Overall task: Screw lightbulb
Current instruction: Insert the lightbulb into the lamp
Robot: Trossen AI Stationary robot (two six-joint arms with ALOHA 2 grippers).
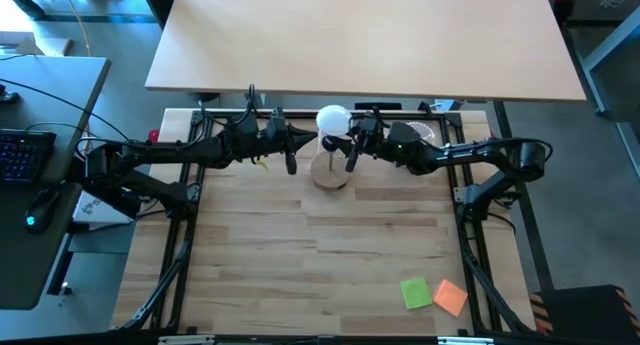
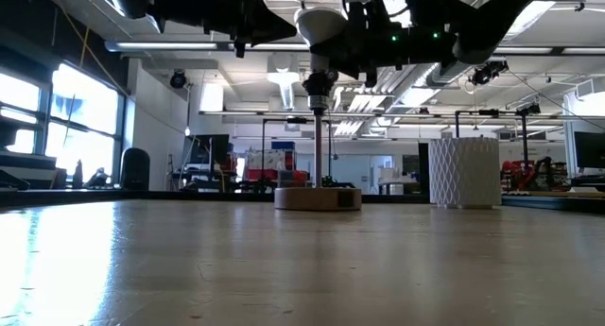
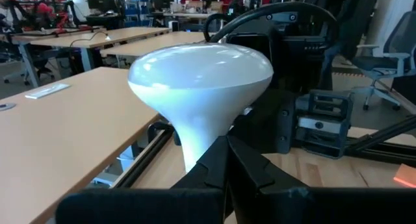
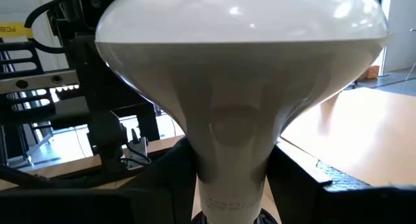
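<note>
Right hand [image 1: 349, 145] clamped on lightbulb [image 1: 332, 119] above wooden lamp base [image 1: 330, 172]; left hand [image 1: 291, 155] together beside it.

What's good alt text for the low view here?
A white lightbulb hangs globe up, screw end down, gripped at its neck by the right gripper above a round wooden lamp base on the table. The left gripper is shut beside it, up at the frame's top. A white ribbed cylinder stands to the right.
</note>
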